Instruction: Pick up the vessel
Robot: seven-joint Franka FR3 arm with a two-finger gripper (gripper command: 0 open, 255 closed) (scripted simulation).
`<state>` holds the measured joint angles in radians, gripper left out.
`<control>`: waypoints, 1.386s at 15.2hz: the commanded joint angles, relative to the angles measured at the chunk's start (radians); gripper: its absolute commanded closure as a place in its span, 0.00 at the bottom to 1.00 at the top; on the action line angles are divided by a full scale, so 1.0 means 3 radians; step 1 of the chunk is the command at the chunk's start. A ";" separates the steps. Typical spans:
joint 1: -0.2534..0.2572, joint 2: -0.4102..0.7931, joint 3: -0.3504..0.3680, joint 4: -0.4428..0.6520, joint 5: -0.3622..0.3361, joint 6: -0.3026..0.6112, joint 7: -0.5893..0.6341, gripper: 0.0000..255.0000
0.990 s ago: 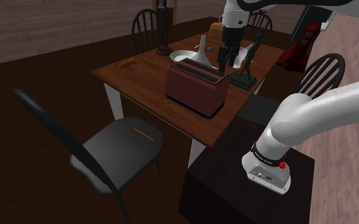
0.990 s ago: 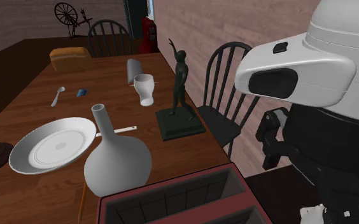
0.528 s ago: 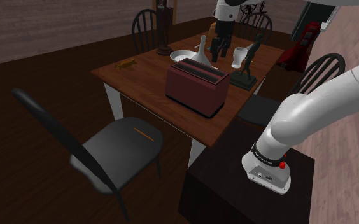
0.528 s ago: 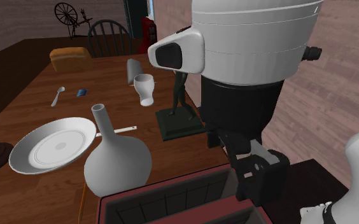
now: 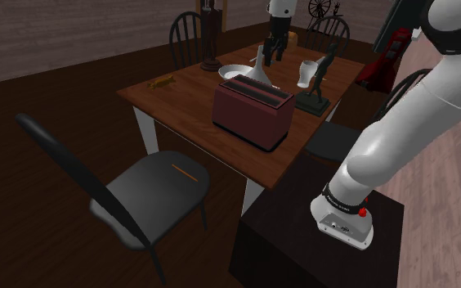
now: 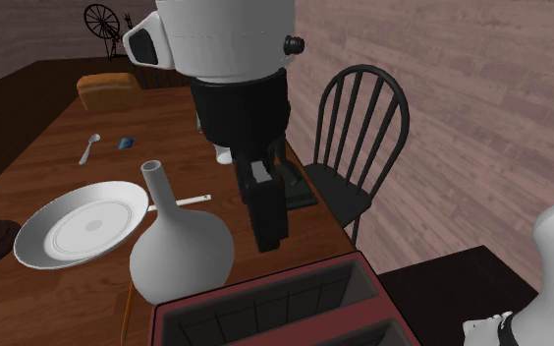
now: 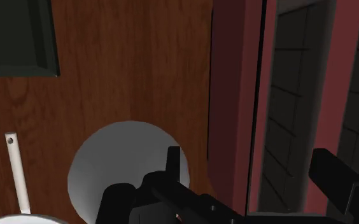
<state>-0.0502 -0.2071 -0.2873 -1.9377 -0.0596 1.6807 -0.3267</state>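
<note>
On the wooden desk [image 6: 29, 162], a smooth round-bellied vase [image 6: 180, 254] stands upright, thin neck pointing up. The end effector [image 6: 267, 236] hangs open beside it.

I am stretching my arm [image 5: 396, 127] a long way out. In the shoulder view it is rising from its base at the lower right, bending high by the upper right corner and running back across the top edge toward the middle. My white wrist [image 6: 221, 39] is sitting high in the second exterior view. Below it my black gripper [image 6: 268, 239] is pointing straight down. I am holding my fingers [image 7: 174, 164] well apart, with a wide gap showing between them in the wrist view, and I am clasping nothing between them.
</note>
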 commanded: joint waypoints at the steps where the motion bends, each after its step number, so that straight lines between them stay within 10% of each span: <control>1: -0.0022 0.0223 -0.0069 0.0243 0.0047 0.0011 -0.0117 0.00; 12: -0.0390 0.1716 -0.0313 0.2175 0.0584 -0.0334 -0.0733 0.00; 21: -0.0349 0.1634 -0.0300 0.1718 0.0554 0.0045 -0.0727 0.00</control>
<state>-0.1555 0.2839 -0.3773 -1.4148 0.1068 1.6870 -0.5449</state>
